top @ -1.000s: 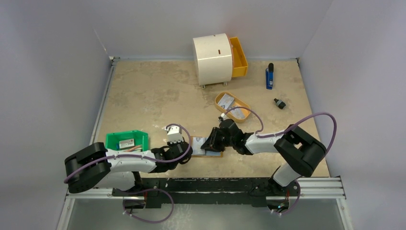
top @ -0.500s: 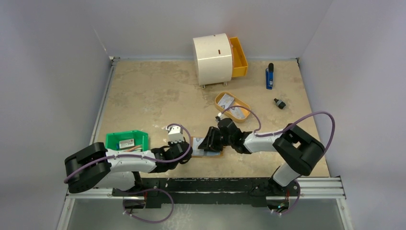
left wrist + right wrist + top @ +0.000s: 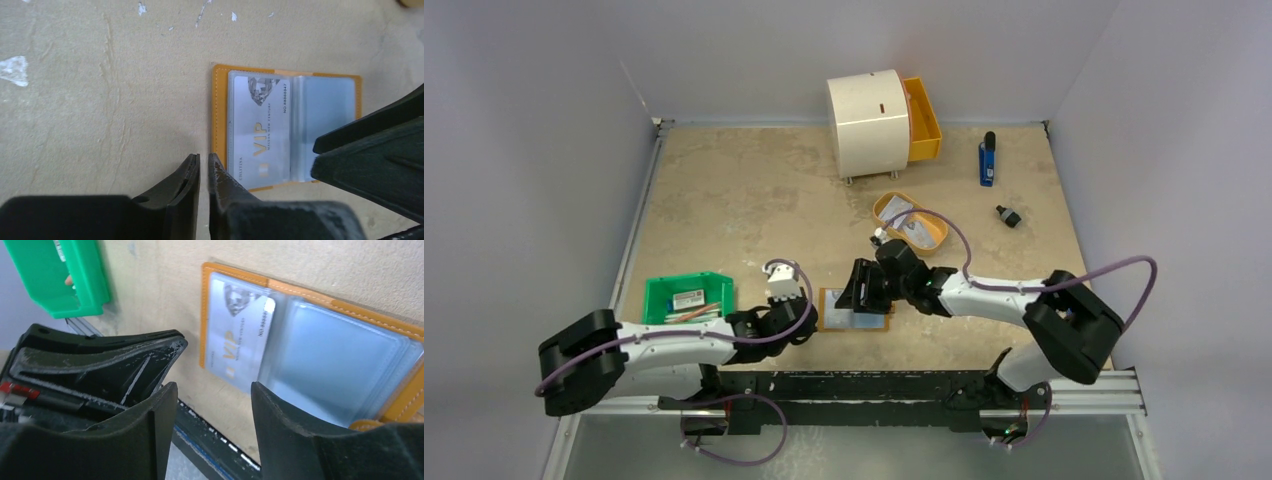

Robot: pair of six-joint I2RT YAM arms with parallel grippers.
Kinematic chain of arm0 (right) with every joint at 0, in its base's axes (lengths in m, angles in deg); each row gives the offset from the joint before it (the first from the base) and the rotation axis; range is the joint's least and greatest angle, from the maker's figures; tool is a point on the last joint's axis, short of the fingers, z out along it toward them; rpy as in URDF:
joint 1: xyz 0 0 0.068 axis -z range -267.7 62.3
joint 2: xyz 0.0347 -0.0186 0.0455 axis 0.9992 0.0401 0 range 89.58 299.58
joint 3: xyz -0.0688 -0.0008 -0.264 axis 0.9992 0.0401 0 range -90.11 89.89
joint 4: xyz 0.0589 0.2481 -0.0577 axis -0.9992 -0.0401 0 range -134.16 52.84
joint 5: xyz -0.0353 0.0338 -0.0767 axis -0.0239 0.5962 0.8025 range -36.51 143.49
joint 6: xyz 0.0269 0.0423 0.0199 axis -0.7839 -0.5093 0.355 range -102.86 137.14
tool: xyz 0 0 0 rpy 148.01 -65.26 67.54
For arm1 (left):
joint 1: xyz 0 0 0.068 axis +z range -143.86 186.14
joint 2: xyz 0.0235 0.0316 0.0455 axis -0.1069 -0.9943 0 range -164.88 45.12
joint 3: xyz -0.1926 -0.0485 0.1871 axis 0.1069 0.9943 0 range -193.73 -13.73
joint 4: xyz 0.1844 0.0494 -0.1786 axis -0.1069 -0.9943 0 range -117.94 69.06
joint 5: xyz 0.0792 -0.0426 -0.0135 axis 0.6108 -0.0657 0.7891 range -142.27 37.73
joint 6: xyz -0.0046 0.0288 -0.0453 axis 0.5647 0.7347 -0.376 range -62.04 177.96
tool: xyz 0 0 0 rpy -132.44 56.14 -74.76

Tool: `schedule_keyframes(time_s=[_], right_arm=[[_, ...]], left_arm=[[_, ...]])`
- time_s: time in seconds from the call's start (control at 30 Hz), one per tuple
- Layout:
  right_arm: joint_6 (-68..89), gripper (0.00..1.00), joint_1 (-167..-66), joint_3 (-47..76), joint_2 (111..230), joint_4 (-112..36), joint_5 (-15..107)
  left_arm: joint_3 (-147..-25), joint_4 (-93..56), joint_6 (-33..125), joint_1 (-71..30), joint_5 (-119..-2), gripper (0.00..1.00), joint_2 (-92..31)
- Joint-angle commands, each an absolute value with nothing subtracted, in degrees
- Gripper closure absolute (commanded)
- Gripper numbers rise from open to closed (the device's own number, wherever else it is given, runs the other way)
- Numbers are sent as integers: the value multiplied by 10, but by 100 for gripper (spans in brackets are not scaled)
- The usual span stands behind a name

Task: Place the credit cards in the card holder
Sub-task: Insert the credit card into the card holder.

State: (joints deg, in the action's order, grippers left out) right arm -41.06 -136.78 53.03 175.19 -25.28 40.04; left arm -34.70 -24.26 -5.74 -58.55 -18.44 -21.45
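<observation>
Right claw (image 3: 212, 390) has spread wider over the holder (image 3: 218, 115), card (image 3: 257, 125) sleeved; left claw (image 3: 203, 167), nearly pressed together, empty beside it.

Beige tabletop (image 3: 724, 200), pale grey walls (image 3: 524, 150)

Noted an open, flat, tan-orange leather card holder (image 3: 218, 115) with pale stitching and clear plastic sleeves; a thin pale silver-blue plastic card (image 3: 260, 130) with gold "VIP" lettering and a grey diamond print; saw a mottled beige stone-look tabletop (image 3: 724, 200) flecked white; a bright green plastic bin (image 3: 686, 295); a cream round cabinet (image 3: 867, 122) with an orange drawer (image 3: 921, 120).
</observation>
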Motion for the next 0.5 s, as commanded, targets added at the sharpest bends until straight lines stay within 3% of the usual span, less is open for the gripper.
schedule_keyframes(time_s=[0.0, 0.23, 0.47], right_arm=[[-354, 40, -1370, 478, 1689, -374, 431], [-311, 37, -1329, 420, 1585, -533, 556], [-344, 40, -1174, 419, 1537, -479, 631]], left_arm=[[-340, -286, -72, -588, -159, 84, -146], [-378, -371, -68, -588, -127, 66, -71], [-408, -417, -64, -588, -90, 55, -34]])
